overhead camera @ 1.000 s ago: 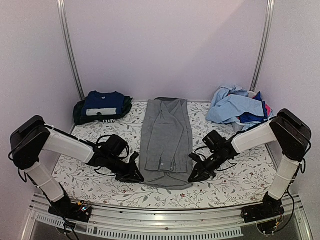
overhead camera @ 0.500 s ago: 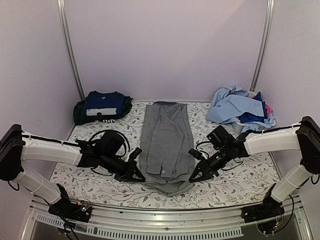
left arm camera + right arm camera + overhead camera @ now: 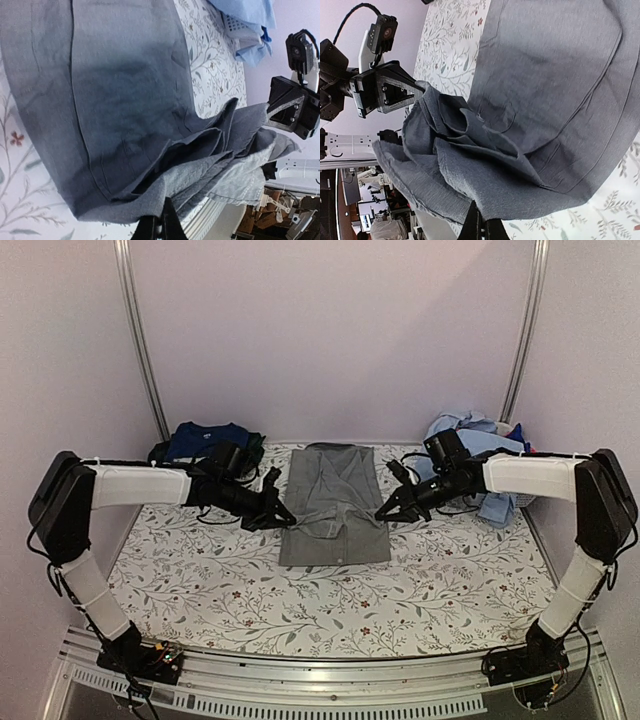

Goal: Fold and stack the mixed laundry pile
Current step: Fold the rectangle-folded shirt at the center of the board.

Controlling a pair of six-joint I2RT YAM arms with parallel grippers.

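Observation:
A grey collared shirt [image 3: 335,538] lies lengthwise at the middle of the table, its near end lifted and doubled back over the rest. My left gripper [image 3: 283,517] is shut on the raised edge's left corner, and my right gripper [image 3: 385,514] is shut on its right corner. In the left wrist view the grey shirt [image 3: 125,100] hangs in loose layers from my left gripper [image 3: 161,226]. In the right wrist view the grey shirt [image 3: 560,75] bunches above my right gripper [image 3: 483,226]. The rest of the mixed laundry pile [image 3: 470,428], light blue shirts with navy beneath, sits at the back right.
Folded navy T-shirts [image 3: 200,433] rest on a dark green piece at the back left, partly behind my left arm. The white floral sheet [image 3: 400,590] covers the table. Metal rails [image 3: 140,340] stand at the back corners. The table's front edge runs just beyond the arm bases.
Both grippers closed on the shirt's near hem at the front, then lifted it and carried it toward the back. The shirt's near end is still held in the air, on its way toward the back.

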